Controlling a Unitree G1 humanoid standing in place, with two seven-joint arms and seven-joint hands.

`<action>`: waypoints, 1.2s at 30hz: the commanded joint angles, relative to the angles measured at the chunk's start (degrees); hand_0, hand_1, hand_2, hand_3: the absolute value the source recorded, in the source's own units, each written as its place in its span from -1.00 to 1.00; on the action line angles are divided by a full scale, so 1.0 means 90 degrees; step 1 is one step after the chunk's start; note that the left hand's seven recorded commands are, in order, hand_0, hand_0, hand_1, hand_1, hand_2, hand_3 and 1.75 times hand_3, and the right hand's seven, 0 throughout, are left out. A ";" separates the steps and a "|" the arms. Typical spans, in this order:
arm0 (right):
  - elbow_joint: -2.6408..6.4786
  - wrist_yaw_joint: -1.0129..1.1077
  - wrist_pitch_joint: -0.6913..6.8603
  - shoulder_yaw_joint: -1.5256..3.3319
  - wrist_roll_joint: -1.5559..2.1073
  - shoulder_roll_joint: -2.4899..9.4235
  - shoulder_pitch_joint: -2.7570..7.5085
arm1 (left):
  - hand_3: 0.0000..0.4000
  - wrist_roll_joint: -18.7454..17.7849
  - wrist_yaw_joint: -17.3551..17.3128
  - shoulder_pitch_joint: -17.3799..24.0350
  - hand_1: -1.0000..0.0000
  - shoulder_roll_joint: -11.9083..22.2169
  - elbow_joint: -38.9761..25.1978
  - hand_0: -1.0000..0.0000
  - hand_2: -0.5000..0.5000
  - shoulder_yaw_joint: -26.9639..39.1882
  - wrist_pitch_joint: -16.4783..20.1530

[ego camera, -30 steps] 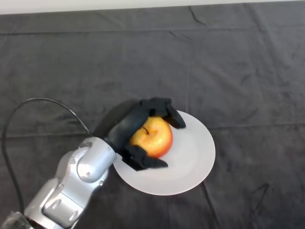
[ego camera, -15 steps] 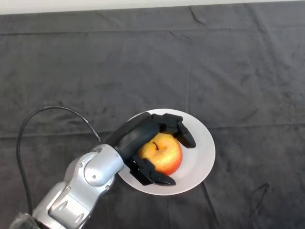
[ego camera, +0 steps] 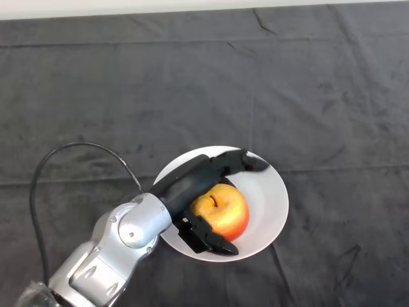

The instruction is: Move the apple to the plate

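Observation:
A yellow and red apple sits on the white round plate, at about the plate's middle. My left hand lies over the plate's left half around the apple. Its fingers are straight and stretch past the apple's far side. Its thumb lies along the apple's near side. The hand is open, and whether it touches the apple I cannot tell.
The table is covered by a dark wrinkled cloth. A pale strip of the far edge runs along the top of the view.
The hand carried the apple right and toward me onto the plate. Its fingers, curled over the apple before, have straightened out and opened.

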 commanded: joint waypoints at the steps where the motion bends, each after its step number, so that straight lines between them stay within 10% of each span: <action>1: -0.0174 -0.0005 0.0039 -0.0119 -0.0033 -0.0118 0.0104 | 1.00 -0.0075 -0.0101 -0.0240 -1.00 0.0160 0.0156 1.00 1.00 -0.0142 0.0109; 36: -0.0184 -0.0006 0.0038 -0.0122 -0.0033 -0.0117 0.0111 | 1.00 -0.0892 0.0716 -0.0422 -1.00 0.1204 0.0873 1.00 1.00 0.3107 -0.0642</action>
